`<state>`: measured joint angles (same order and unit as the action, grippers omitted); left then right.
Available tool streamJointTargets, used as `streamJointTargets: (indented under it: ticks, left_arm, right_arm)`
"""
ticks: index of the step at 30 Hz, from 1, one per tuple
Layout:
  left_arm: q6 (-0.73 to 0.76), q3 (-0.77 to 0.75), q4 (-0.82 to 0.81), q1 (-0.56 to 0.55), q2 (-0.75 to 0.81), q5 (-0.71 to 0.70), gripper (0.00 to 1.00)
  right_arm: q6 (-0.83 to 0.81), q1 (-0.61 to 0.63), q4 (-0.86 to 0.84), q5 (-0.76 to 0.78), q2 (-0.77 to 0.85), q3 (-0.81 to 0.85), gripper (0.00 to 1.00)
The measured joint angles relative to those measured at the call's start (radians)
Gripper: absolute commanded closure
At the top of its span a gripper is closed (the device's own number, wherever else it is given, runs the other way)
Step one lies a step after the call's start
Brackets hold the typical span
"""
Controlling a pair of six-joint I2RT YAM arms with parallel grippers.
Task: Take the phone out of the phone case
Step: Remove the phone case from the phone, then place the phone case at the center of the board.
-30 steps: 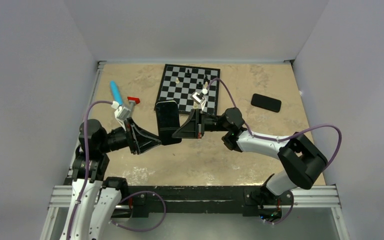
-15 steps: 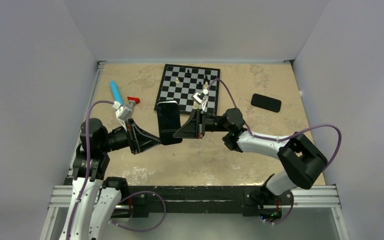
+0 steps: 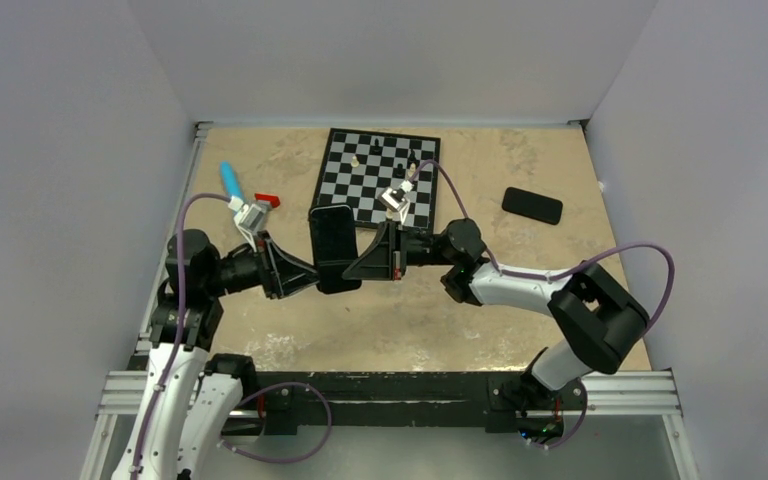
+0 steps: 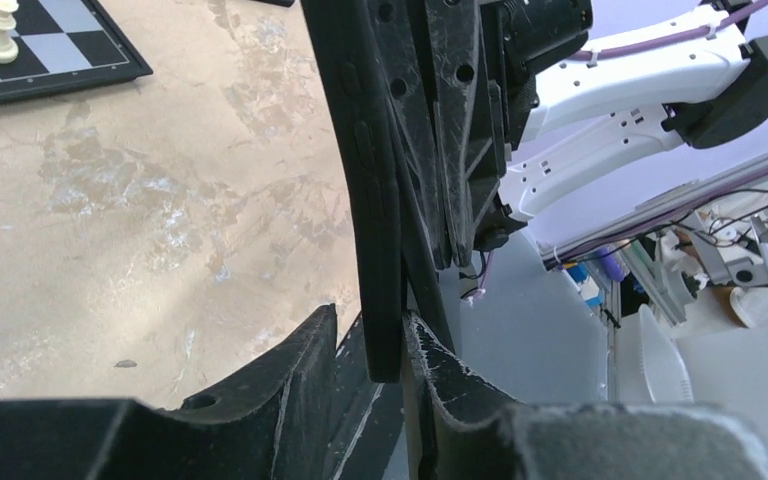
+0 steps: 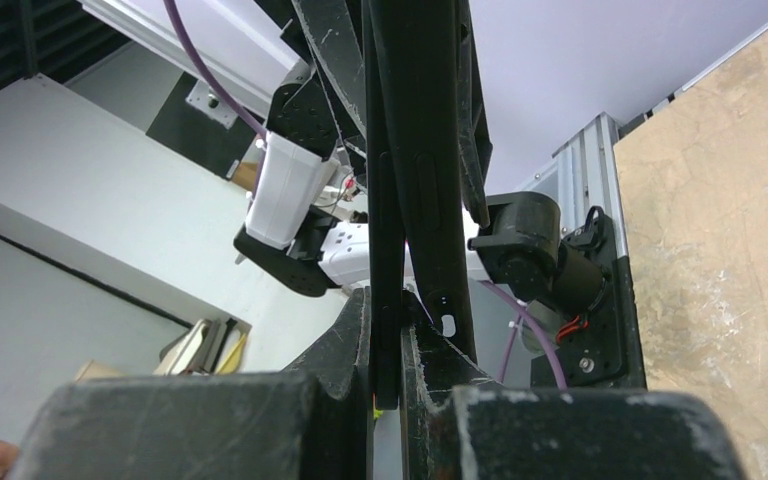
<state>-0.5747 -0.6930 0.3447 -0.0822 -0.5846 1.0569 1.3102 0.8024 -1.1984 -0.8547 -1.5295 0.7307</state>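
Left gripper [image 3: 312, 283]: the phone case [image 3: 332, 207] sits dead ahead of it, at the fingertips. The jaws straddle the case's left long edge. In the left wrist view the black edge runs straight out from between the fingers. One finger looks to be on it and the other shows a sliver of gap, so I can't tell whether it's pinching or just bracketing.

Phone [image 3: 333, 250]: in the case, held up between the two grippers, clear of the surface [image 3: 410, 320]. Its broad face is toward the overhead camera. The long axis runs crosswise to both grippers, which come in from opposite sides, tip to tip across the short width. Both sit toward the same end of the phone, the one nearer the arm bases. Neither arm is nearer, as both are at the edge.

Right gripper [image 3: 350, 270]: jaws drawn right together on a thin black strip at the right long edge. Its wrist view shows that strip in the jaws and a thicker black slab just beside it. I read the strip as the case's rim and the slab as the phone body, but I can't confirm that from here.

My read is that the next move hinges on that opposed line. Pulling along it peels the rim only if each gripper holds a different part. If the left isn't biting, the whole thing just follows the right.
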Motion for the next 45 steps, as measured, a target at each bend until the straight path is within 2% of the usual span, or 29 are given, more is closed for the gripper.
streamJointTargets:
  ticks: [6,7,8,9,16,20,24,31,37,41,42,45]
  left_arm:
    - [-0.02,0.002,-0.01,-0.002,-0.02,-0.021,0.76]
    - [-0.022,0.002,-0.013,-0.003,-0.024,-0.023,0.8]
    - [-0.027,0.002,-0.016,-0.005,-0.029,-0.025,0.93]
    - [-0.034,0.002,-0.017,-0.005,-0.032,-0.026,1.0]
    - [-0.027,0.001,0.054,-0.012,-0.037,-0.131,1.0]
    - [-0.011,0.0,0.157,-0.019,-0.037,-0.257,1.0]
    - [-0.008,0.007,0.204,-0.017,-0.04,-0.354,1.0]
    - [-0.047,0.119,0.186,-0.039,-0.053,-0.413,1.0]
    - [-0.165,0.242,0.171,-0.093,0.038,-0.494,1.0]
    - [-0.336,0.306,0.259,-0.096,0.285,-0.712,1.0]
    - [-0.399,0.307,0.311,-0.096,0.368,-0.809,1.0]
    - [-0.559,0.287,0.428,-0.096,0.443,-1.043,1.0]
  right_arm:
    - [0.0,0.011,-0.001,0.007,-0.018,0.002,1.0]
    - [0.0,0.012,-0.001,0.007,-0.02,0.002,1.0]
    - [-0.001,0.013,0.001,0.008,-0.02,0.002,1.0]
    - [-0.002,0.014,0.003,0.01,-0.021,0.002,1.0]
    - [-0.046,0.016,0.077,0.042,-0.019,0.002,1.0]
    - [-0.138,0.023,0.258,0.081,0.026,-0.003,1.0]
    - [-0.26,0.011,0.47,0.129,0.153,-0.026,1.0]
    - [-0.459,-0.071,0.734,0.267,0.4,-0.032,1.0]
    - [-0.556,-0.088,0.894,0.342,0.439,-0.031,1.0]
    - [-0.574,-0.089,0.945,0.349,0.438,-0.031,1.0]
    - [-0.575,-0.089,0.946,0.349,0.437,-0.031,1.0]
    - [-0.572,-0.089,0.943,0.346,0.434,-0.031,1.0]
